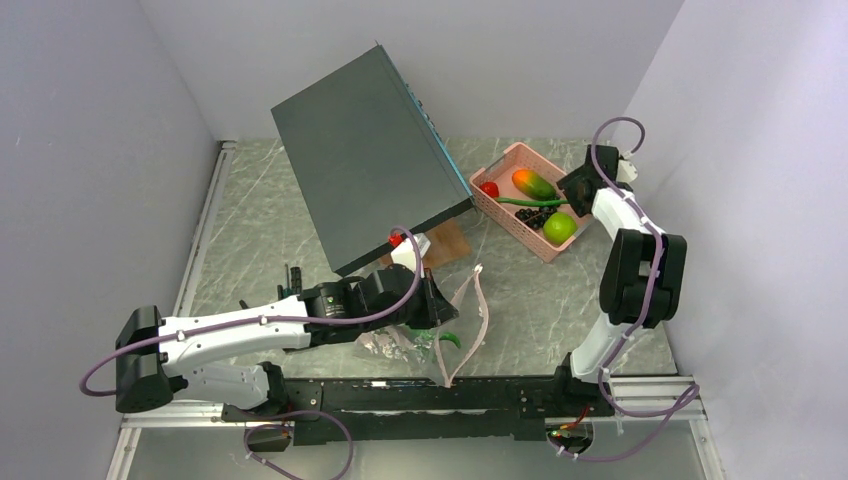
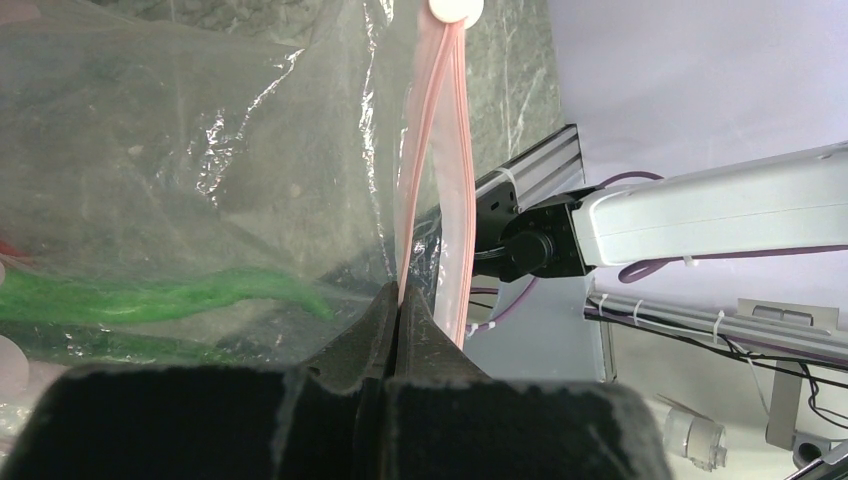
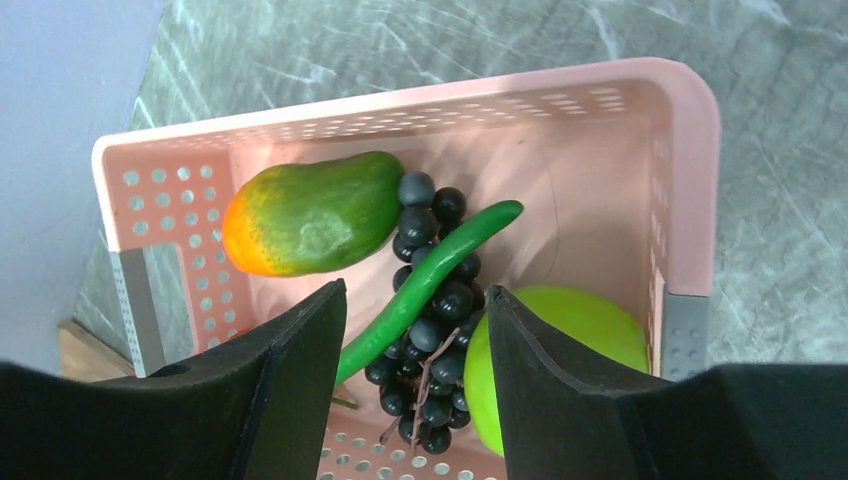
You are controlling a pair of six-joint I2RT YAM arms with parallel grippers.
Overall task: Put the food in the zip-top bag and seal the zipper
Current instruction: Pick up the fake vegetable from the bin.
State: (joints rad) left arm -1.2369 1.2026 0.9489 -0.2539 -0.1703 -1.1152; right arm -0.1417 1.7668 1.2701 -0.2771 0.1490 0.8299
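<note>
**A:** Which step is this?

**B:** Loading, I'd judge. The left gripper (image 2: 400, 305) is pinching the zipper (image 2: 440, 150), holding the zip-top bag (image 2: 200, 150) at near centre with a bagged pod (image 2: 200, 295) inside.

**A:** And the right gripper (image 3: 415, 292)?

**B:** Its jaws are spread over the pink basket (image 3: 690, 200), far right, straddling a long green pod (image 3: 470, 235) that lies across the black grapes (image 3: 425, 215). Next it should descend, close on that pod and carry it to the bag's mouth.

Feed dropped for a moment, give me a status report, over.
Left gripper: jaws shut on zipper; pods inside zip-top bag. Right gripper: jaws open over basket, straddling green pod and grapes. Mango, lime also in basket. Nothing blocking.
</note>
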